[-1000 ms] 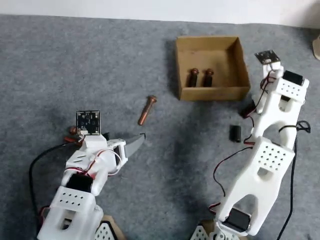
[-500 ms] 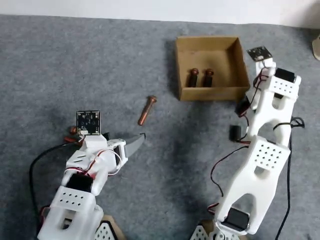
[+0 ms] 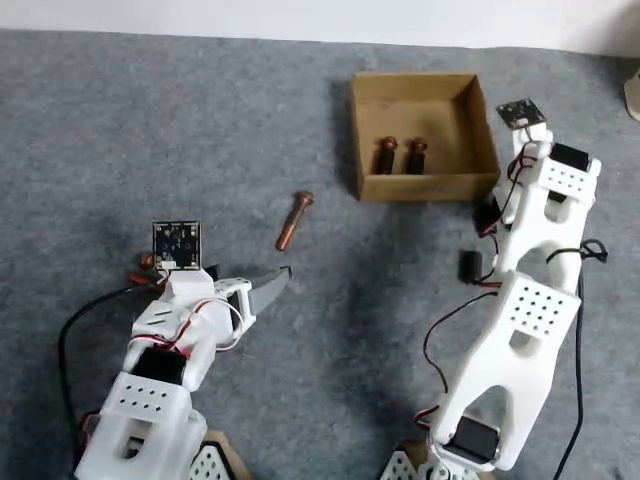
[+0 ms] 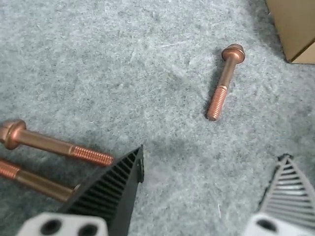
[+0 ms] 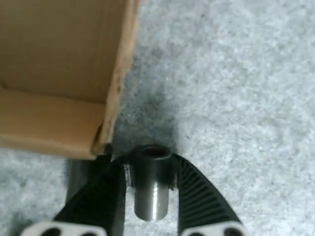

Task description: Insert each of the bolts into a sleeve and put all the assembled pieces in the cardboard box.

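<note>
2 assembled pieces (image 3: 386, 156) lie in the cardboard box (image 3: 430, 187). right gripper (image 5: 147, 163) is clenched around a dark sleeve (image 5: 152, 189), just outside the box's near right corner. another sleeve (image 3: 470, 266) lies on the grey carpet (image 3: 200, 130) nearby. left gripper (image 4: 212, 153) is spread wide, released, above the carpet. 1 copper bolt (image 4: 224, 83) lies ahead of it, and 2 more bolts (image 4: 54, 145) lie just beside it.
</note>
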